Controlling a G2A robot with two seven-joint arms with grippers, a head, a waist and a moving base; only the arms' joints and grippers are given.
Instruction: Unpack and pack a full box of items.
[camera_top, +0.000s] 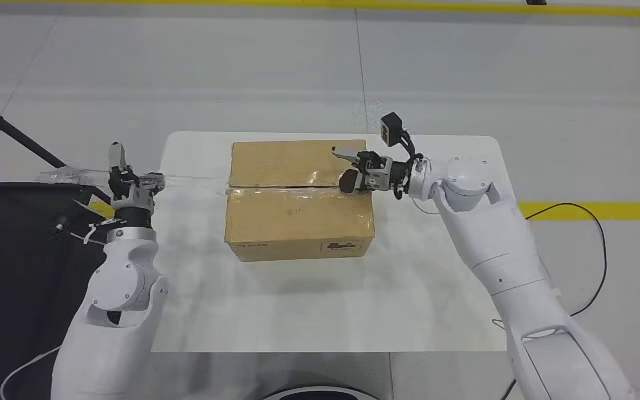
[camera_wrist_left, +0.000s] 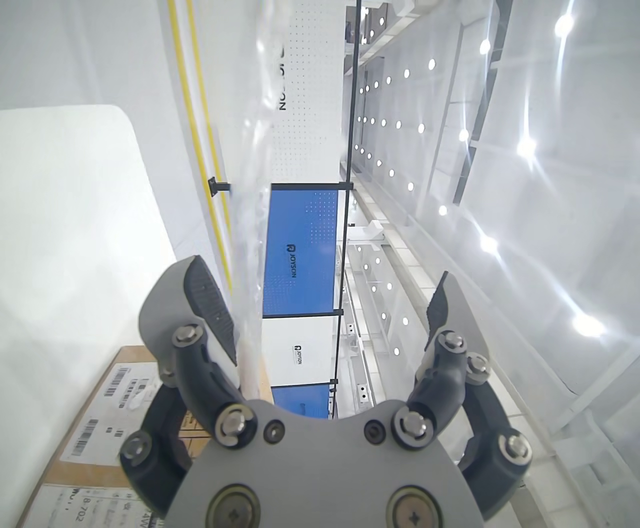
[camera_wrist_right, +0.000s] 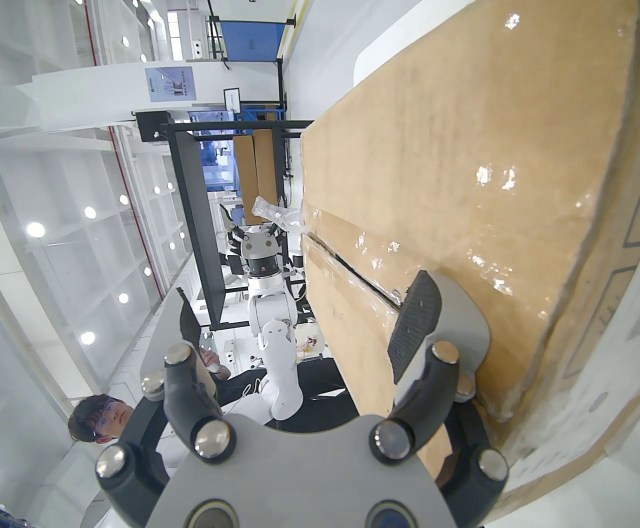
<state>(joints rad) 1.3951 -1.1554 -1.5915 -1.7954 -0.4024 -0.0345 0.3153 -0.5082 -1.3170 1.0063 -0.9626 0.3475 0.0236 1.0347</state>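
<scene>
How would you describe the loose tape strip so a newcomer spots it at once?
On the white table sits one brown cardboard box. From its centre seam a strip of clear tape stretches sideways to the left gripper. It is glossy and see-through.

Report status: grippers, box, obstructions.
Left gripper open, tape strip against one finger, trailing from box. Right gripper open at box seam; flaps down. Nothing else in the way.

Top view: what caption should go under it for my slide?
Box on the table, clear tape stretched from its seam toward the left arm's open jaws.
</scene>
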